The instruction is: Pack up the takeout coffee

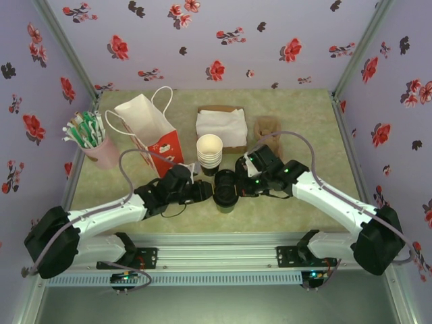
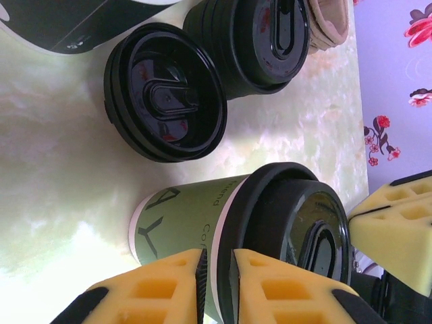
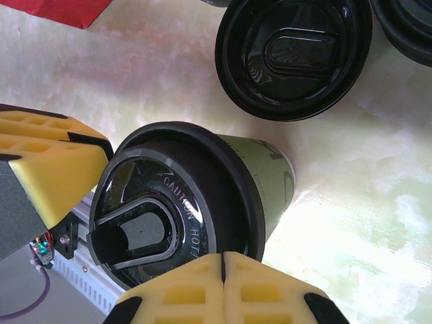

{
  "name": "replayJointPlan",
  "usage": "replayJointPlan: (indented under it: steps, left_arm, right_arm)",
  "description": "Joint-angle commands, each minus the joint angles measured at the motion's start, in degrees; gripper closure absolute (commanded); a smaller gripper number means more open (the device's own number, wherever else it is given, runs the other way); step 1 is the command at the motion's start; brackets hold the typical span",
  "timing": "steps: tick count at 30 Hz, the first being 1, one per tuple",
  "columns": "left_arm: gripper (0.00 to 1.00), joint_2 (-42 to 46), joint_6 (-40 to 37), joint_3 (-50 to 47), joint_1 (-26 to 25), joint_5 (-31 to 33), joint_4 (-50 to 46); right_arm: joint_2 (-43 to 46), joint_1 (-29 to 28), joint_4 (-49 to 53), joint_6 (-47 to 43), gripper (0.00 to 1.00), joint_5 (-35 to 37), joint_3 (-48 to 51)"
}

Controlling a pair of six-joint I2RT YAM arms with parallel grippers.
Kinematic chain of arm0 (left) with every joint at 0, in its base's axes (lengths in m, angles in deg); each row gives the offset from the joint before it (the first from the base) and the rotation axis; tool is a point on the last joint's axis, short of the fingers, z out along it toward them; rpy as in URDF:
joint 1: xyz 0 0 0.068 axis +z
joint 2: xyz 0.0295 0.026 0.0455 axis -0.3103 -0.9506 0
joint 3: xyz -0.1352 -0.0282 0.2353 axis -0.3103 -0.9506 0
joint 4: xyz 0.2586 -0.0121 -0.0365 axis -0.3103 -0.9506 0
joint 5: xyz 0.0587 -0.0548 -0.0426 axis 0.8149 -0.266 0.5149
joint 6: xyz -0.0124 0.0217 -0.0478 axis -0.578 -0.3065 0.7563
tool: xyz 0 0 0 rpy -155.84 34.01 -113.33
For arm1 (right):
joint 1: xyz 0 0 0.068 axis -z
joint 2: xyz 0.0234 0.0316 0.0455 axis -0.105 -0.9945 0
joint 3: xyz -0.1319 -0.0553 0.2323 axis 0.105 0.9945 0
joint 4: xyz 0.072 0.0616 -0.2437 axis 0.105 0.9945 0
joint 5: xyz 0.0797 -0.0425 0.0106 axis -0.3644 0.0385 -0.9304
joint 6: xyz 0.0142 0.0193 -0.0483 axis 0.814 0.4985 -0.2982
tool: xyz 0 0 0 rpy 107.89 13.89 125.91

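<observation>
The takeout coffee (image 3: 202, 196) is standing upright on the table (image 1: 317, 135), near its front edge and between my two tools, with its black lid (image 3: 155, 216) already sitting on it. The lid is showing raised letters reading "CAUTION HOT" beside the sip flap. The cup wall is looking olive green with a pale band at the base. It is carrying large dark marks that look like an A and a Y, and smaller writing that begins "Co"; the rest is hidden.

My right tool (image 3: 223, 260) is sitting with its yellow pads pressed together, holding nothing, right at the near rim of the lid. My left tool (image 2: 217, 260) is standing narrow, its pads only a slit apart, gripping nothing, just beside the cup wall under the lid's rim.

Just behind this one cup, two more black lids are lying flat: one single (image 2: 165, 94), one (image 2: 250, 40) that seems to be topping a pile I cannot count.

Farther back are standing one nested stack of cups (image 1: 209, 154), one white paper bag (image 1: 152, 128) with a red panel whose print is too small to read, one box of white napkins (image 1: 221, 127), one cardboard carrier (image 1: 266, 128) and one pink cup of sticks (image 1: 94, 145).
</observation>
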Motion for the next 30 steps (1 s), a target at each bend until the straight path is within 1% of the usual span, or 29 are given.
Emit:
replayJointPlan:
  steps: [1, 3, 5, 8, 12, 16, 23, 30]
  left_arm:
    - [0.79, 1.78, 0.63, -1.76, -0.38, -0.86, -2.46]
    - [0.77, 3.36, 0.51, -1.74, -0.38, 0.02, -3.79]
    - [0.74, 4.88, 0.36, -1.76, -0.38, 0.99, -5.16]
    - [0.73, 6.67, 0.28, -1.99, -0.38, 1.78, -6.49]
    - [0.72, 7.30, 0.02, -1.84, -0.38, 2.02, -7.31]
    - [0.72, 6.15, -0.16, -0.88, -0.53, 1.57, -7.38]
    - [0.73, 3.18, 0.04, 0.01, -2.20, 1.41, -5.96]
    - [0.73, 2.99, 1.24, -0.77, -4.09, 2.00, -4.71]
  right_arm:
    - [-1.03, -0.10, 0.76, -0.34, 1.00, 0.68, -0.39]
    - [0.11, -0.10, 1.89, -0.57, 0.99, 1.21, -1.02]
    - [1.10, -0.06, 3.28, -0.85, 0.94, 2.16, -1.63]
    - [2.12, 0.10, 4.42, -0.92, 0.91, 3.28, -1.78]
    - [2.17, 0.38, 3.89, -0.43, 0.92, 3.32, -0.52]
    - [1.58, 0.38, 1.74, 0.22, 0.93, 1.62, 0.66]
    - [-0.67, 0.38, 0.19, 0.20, 0.95, -0.37, 1.12]
    - [-2.29, 0.39, -0.74, 0.13, 0.96, -0.82, 0.97]
